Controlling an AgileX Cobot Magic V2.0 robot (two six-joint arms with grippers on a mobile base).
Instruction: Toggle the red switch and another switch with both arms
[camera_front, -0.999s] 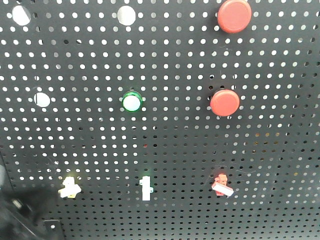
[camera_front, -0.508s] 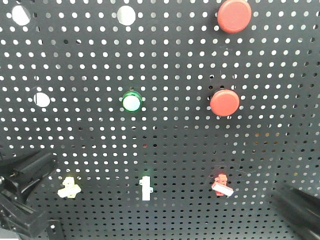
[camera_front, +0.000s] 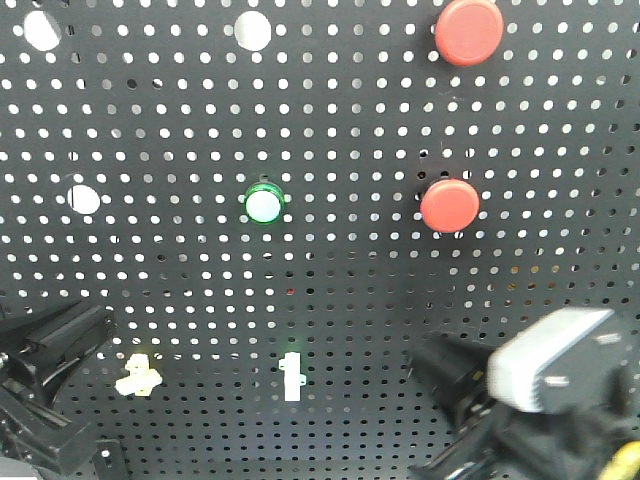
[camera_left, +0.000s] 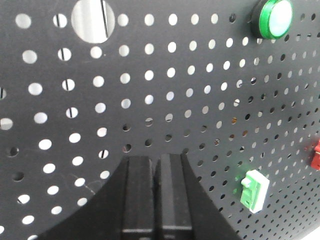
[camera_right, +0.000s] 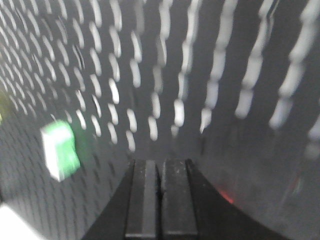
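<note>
Black pegboard (camera_front: 180, 130) fills the front view. L pincer (camera_front: 95, 328) is clenched, fingers pressed together w/ only a thin seam in its wrist view. Its tip is near the pale yellow toggle switch (camera_front: 138, 375), up-left of it; contact can't be told. R pincer (camera_front: 432, 365), w/ smooth white block (camera_front: 550, 368), is also clenched per its blurred wrist view, low on the board's right. Red toggle switch (camera_left: 315, 154) shows only as a sliver at the L wrist view's right edge; in front view the R pincer hides it. White upright switch (camera_front: 291, 377) stands btw the two pincers.
</note>
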